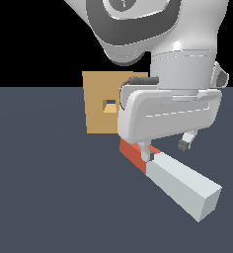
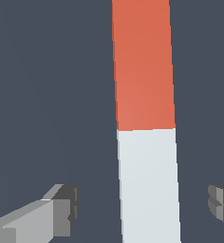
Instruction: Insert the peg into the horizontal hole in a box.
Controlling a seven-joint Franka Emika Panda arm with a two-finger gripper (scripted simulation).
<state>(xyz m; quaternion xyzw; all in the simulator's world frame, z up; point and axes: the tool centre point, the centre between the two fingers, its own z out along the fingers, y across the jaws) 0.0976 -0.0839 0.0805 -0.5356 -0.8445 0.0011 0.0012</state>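
Exterior view: the peg (image 1: 180,183) is seen lying flat on the dark surface (image 1: 44,197), its red end (image 1: 133,152) turned toward the box (image 1: 99,104) and its pale grey-white end toward the camera. The box stands behind it, toward the exterior view's left, and the hole (image 1: 109,105) is shown in its facing side, lighter orange inside. Part of the box is covered by the arm's white hand. The peg is outside the hole; its red tip does not touch the box, and is seen in front of it, below the hand.

The gripper (image 1: 167,149) is held low over the peg, near the seam between red and white. One fingertip (image 1: 183,145) is seen on the exterior view's right of the peg, clear of it; the other is seen against the peg's near edge.

In the wrist view the peg (image 2: 147,142) is seen running between the two fingers (image 2: 61,211), with dark surface showing on each side of it. The jaws are spread wide and nothing is grasped.

No brand, label or writing can be read on the box, the peg or the arm.
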